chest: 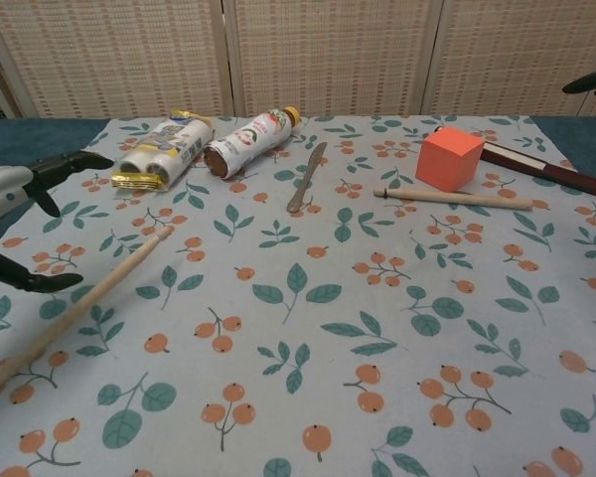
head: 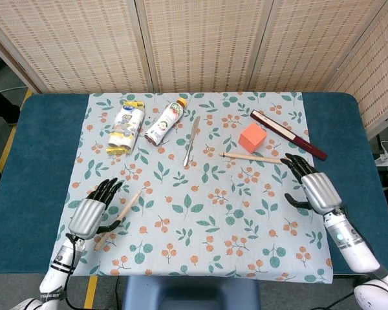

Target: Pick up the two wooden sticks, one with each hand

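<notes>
One wooden stick lies flat near the front left corner of the counter, just beside the left hand. That hand is open and holds nothing, though I cannot tell whether a finger touches the stick. The other wooden stick lies right of the middle, close to the orange cube. The right hand is open too, a little apart from it. Both sticks look thin, light and stiff. They are round and may roll, so pinching each near its middle seems best.
</notes>
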### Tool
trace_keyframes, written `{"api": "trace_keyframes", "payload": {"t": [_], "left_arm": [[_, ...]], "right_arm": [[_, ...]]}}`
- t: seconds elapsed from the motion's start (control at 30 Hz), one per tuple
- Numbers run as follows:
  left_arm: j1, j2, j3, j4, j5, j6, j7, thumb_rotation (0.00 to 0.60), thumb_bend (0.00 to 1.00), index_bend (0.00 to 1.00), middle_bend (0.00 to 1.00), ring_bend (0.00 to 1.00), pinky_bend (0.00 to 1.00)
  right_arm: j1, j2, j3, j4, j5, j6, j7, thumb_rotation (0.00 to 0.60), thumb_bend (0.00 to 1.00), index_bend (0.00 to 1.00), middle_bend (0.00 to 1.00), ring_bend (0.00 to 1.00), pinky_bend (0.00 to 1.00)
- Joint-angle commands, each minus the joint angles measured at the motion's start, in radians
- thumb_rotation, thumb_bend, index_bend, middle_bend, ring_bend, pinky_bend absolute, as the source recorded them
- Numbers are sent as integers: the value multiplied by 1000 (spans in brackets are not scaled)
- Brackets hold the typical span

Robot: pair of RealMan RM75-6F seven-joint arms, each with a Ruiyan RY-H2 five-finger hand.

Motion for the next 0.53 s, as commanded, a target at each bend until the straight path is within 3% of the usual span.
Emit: {"api": "trace_keyframes", "payload": {"t": [0.03,0.27,0.53], "left_arm": [[-4,-12,0,7,9,5,11,600,193,0,0,0,301],[35,26,20,5,44,79,1,600,232,0,0,0,309],[134,171,99,-8,23,118,-29,600,263,0,0,0,327]], "right_arm": [[-2,1,2,-1,-1,0,0,600,262,89,7,0,263],[-30,19,-4,-15,-7,28,-7,600,261,93,7,0,263],[-109,8,-18,-24,3,123,-116,600,261,94,7,0,264]]}}
